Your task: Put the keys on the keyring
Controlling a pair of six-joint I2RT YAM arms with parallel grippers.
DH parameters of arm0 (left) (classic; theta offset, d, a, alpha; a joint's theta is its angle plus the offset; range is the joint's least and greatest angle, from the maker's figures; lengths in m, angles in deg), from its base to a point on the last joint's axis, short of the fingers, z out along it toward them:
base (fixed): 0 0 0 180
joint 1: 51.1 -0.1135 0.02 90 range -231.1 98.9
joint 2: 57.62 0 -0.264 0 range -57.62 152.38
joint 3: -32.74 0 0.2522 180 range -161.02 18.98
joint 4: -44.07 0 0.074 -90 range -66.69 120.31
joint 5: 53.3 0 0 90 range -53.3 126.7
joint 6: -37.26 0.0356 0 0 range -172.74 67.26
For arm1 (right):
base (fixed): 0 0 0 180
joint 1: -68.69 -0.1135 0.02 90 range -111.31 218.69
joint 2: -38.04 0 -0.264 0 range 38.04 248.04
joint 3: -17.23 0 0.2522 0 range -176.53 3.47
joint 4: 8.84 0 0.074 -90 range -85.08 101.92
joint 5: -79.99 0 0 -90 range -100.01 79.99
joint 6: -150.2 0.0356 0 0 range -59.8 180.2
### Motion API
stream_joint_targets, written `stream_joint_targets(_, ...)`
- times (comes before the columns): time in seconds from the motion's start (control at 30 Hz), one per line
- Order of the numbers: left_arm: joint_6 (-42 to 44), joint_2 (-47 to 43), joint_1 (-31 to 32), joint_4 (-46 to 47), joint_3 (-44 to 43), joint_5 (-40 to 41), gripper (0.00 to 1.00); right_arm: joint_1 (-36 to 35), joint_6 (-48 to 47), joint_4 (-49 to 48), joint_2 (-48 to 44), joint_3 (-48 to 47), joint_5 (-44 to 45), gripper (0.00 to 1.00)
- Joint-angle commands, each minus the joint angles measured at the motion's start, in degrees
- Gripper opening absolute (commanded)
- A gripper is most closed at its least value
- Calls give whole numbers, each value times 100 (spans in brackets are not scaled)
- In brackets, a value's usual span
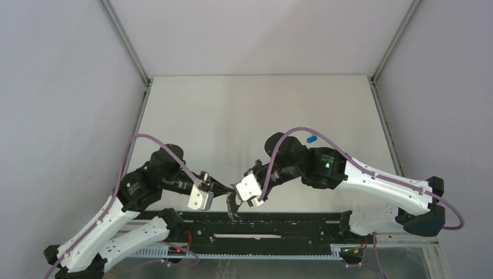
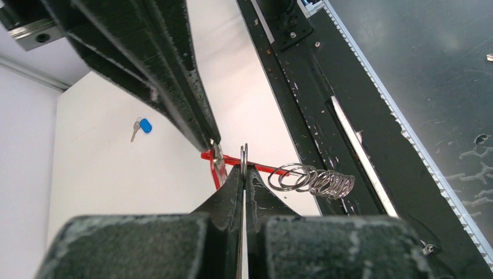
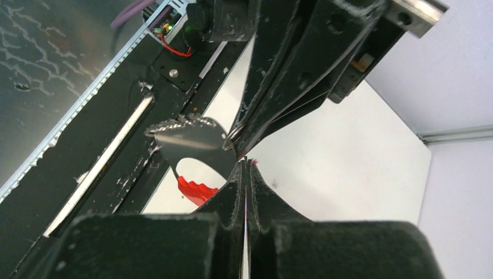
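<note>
My left gripper (image 2: 245,168) is shut on a thin silver ring (image 2: 245,152) of the keyring. From that ring a red band (image 2: 264,168) runs to a cluster of silver rings (image 2: 317,181). My right gripper (image 3: 246,163) is shut, with a sliver of red between its pads. In the left wrist view its fingers (image 2: 192,110) pinch a small red and silver piece (image 2: 219,162) right beside the held ring. The two grippers meet tip to tip, left gripper (image 1: 228,189) against right gripper (image 1: 238,187). The keyring (image 1: 232,207) dangles below them. The blue-tagged key (image 1: 311,139) lies on the table.
The black rail (image 1: 279,224) at the table's near edge runs directly under the hanging keyring. Grey walls (image 1: 58,87) close in both sides and the back. White table surface (image 1: 256,110) stretches behind the grippers.
</note>
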Motion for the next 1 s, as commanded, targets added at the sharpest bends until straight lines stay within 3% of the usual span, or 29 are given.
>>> stream_joint_targets(0.0, -211, -21, 41, 280, -251, -198, 0, 42, -257, 14, -386, 176, -165, 0)
stream_joint_targets(0.97, -370, 82, 38, 361, -300, -104, 0, -47, -589, -122, -187, 113, -333, 0)
